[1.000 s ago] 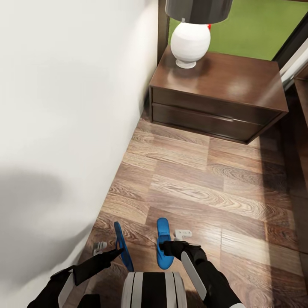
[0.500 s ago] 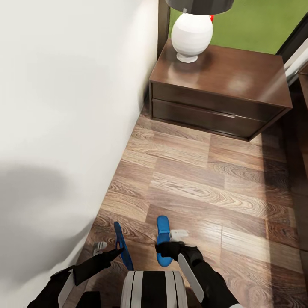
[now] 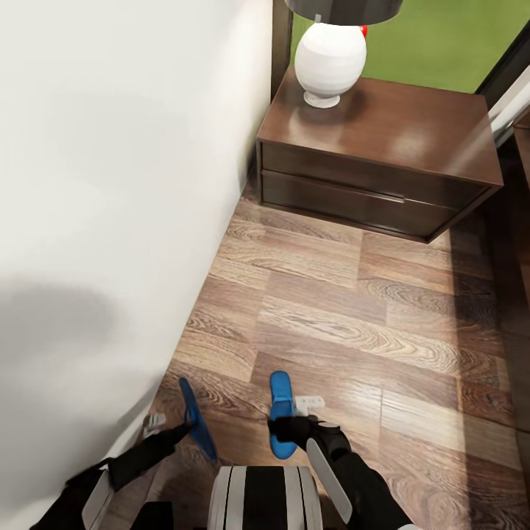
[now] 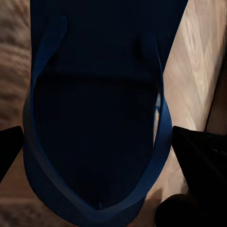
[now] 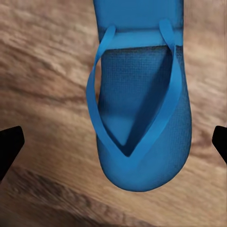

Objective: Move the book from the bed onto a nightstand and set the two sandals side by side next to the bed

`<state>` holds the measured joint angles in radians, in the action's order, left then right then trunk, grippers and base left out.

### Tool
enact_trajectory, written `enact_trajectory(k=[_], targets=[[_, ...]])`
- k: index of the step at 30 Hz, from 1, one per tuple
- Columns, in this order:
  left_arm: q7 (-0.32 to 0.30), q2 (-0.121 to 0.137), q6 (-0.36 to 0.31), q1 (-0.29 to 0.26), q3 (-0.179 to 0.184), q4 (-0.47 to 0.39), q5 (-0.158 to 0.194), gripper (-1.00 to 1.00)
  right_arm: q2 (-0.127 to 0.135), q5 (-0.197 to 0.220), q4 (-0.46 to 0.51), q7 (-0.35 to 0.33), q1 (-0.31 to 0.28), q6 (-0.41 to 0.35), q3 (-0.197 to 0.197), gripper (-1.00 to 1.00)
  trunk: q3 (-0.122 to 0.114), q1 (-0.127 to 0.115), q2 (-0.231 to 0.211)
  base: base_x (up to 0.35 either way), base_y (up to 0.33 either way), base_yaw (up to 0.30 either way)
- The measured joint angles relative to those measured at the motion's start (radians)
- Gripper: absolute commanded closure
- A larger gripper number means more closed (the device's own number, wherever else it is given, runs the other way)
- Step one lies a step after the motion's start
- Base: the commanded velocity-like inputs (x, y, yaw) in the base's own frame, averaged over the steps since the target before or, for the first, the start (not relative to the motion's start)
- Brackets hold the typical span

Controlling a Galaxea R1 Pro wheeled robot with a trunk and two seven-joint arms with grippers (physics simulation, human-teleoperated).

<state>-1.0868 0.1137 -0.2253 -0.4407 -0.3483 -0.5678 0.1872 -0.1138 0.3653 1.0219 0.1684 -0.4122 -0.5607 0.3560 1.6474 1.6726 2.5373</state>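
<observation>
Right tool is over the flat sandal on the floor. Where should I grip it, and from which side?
Probably pinch the sandal across its sole's long edges at the strap vee, coming straight down: it lies flat, straps up, and the open right tool straddles its width.

Left claw (image 3: 171,429) and its sandal (image 3: 196,417) shifted left toward wall (image 3: 110,221); right claw (image 3: 298,419) stayed over its sandal.

— What do the arms look like?
— Both arms (image 3: 346,471) are black with long white panels along the forearm. The grippers end in black fingertips (image 3: 309,403).
— And the trunk?
— The trunk (image 3: 265,499) is rounded, with black and white vertical stripes.
</observation>
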Motion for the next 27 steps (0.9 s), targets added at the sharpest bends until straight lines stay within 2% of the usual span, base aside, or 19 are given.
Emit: enact_trajectory(k=[7,11,18,19,20,22,24,25,27], targets=[[0.017,-0.018,-0.056,0.000,-0.037,-0.031,0.070,1.00,0.000,0.000,0.000,0.000,0.000,0.039,0.003,-1.00,0.000,0.000,0.000,0.000,0.000,0.000],[0.040,-0.037,-0.082,-0.001,-0.058,-0.052,0.069,1.00,0.000,0.000,0.000,0.000,0.000,0.046,0.004,-1.00,0.000,0.000,0.000,0.000,0.000,0.000],[0.079,-0.077,-0.107,-0.006,-0.056,-0.092,0.069,1.00,0.000,0.000,0.000,0.000,0.000,0.046,0.005,-1.00,0.000,0.000,0.000,0.000,0.000,0.000],[0.254,-0.148,-0.104,-0.006,-0.053,-0.218,0.066,1.00,0.000,0.000,0.000,0.000,0.000,0.046,0.004,-1.00,0.000,0.000,0.000,0.000,0.000,0.000],[0.280,-0.174,-0.109,-0.008,-0.053,-0.248,0.073,1.00,0.000,0.000,0.000,0.000,0.000,0.046,0.004,-1.00,0.000,0.000,0.000,0.000,0.000,0.000],[0.321,-0.195,-0.108,-0.008,-0.052,-0.260,0.069,1.00,0.000,0.000,0.000,0.000,0.000,0.046,0.005,-1.00,0.000,0.000,0.000,0.000,0.000,0.000],[0.342,-0.205,-0.108,-0.009,-0.052,-0.268,0.069,1.00,0.000,0.000,0.000,0.000,0.000,0.046,0.005,-1.00,0.000,0.000,0.000,0.000,0.000,0.000],[0.352,-0.217,-0.109,-0.023,-0.051,-0.273,0.073,1.00,0.000,0.000,0.000,0.000,0.000,0.046,0.005,-1.00,0.000,0.000,0.000,0.000,0.000,0.000],[0.356,-0.226,-0.108,-0.045,-0.051,-0.278,0.071,1.00,0.000,0.000,0.000,0.000,0.000,0.046,0.005,-1.00,0.000,0.000,0.000,0.000,0.000,0.000]])
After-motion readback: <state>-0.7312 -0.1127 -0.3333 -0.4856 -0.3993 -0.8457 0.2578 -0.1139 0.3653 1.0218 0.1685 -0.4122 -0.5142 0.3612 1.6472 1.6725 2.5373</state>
